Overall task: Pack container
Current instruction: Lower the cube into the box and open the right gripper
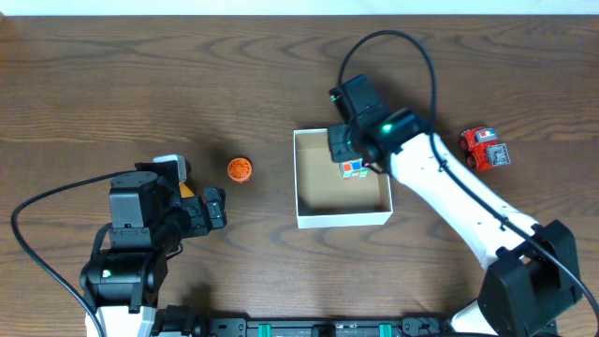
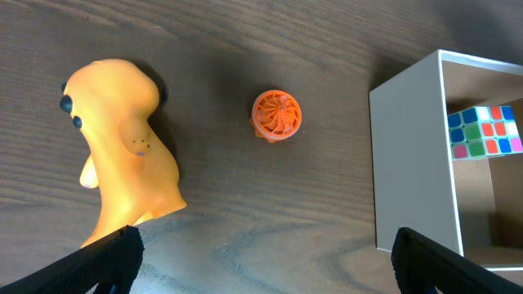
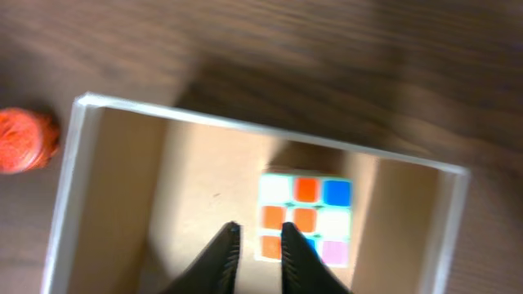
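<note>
Hovering partly open and empty over the cube (image 3: 305, 216) in the container (image 3: 69, 188), the right gripper (image 3: 257, 233) points down at it; the left gripper (image 2: 265, 245) gapes.

Prob. robot lab: wood-grain table (image 1: 112, 84) w/ white arm (image 1: 449, 192).

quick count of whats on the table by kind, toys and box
orange ball: 1
yellow-orange toy figure: 1
red toy truck: 1
puzzle cube, inside the box: 1
white container: 1
total: 5
</note>
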Tool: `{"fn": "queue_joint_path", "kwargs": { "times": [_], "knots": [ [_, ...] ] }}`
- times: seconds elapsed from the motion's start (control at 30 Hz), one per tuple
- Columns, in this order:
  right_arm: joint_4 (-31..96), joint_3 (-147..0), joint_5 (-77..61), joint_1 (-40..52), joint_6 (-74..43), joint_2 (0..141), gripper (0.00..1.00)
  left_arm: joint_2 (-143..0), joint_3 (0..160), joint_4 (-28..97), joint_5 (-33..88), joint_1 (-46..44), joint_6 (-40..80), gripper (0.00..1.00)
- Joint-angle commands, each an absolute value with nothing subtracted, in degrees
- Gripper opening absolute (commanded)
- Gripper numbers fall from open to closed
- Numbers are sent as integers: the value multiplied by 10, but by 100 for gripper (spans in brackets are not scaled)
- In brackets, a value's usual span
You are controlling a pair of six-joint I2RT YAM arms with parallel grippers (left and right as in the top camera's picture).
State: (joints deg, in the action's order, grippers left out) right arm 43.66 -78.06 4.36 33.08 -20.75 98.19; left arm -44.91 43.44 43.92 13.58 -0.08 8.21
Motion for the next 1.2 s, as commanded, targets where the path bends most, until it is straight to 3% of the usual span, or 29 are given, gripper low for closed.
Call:
{"fn": "queue_joint_path", "kwargs": {
  "times": [0.0, 0.07, 0.5, 1.17],
  "knots": [
    [440, -787, 43, 357, -196, 992, 6, -449, 448, 441, 139, -3, 87, 98],
    [442, -787, 43, 365, -196, 1005, 1, -449, 448, 441, 139, -3, 87, 98],
    [405, -787, 98, 370, -197, 1096, 1, -449, 448, 442, 139, -3, 87, 98],
    [417, -787, 148, 347, -231, 1098, 4, -449, 448, 443, 139, -3, 87, 98]
  ]
}}
